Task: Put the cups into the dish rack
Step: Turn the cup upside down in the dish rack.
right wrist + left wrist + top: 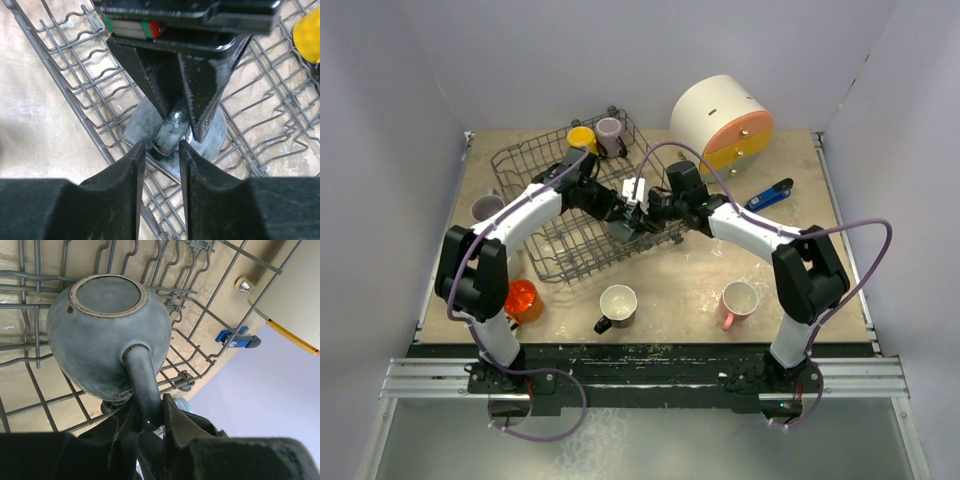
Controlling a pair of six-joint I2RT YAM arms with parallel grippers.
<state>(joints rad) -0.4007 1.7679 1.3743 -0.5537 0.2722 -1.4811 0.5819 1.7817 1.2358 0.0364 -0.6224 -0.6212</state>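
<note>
As they stand nearest on the scuffed beige table (670, 280), loose cups: a glossy orange cup (521, 297), a cream-lined cup (618, 302) with a dark handle and a pink cup (739, 298), all upright and well apart.
Left edge: a mauve cup (486, 207) stands upright on the table just outside the rack.
Dish rack (565, 250): a square basket of thin grey wire with wavy upright tines and raised sides.
Grey-blue mug (100, 340): round-bellied, with a speckled matte glaze and a rough pale foot ring. It sits upside down inside the rack near its front right side, its thick straight stub handle sticking outward.
Left gripper (150, 405): black wedge fingers pinched on that handle.
Right gripper (162, 147): fingers narrowly apart, tips flanking the handle's end opposite the left pair; I cannot tell whether they touch it.
Rack's far corner: a yellow cup (582, 137) and a lilac cup (609, 130) sit side by side.
Beyond: a smooth white cylinder (715, 115) with orange and yellow fronts, and near it a blue clamp (768, 194).
</note>
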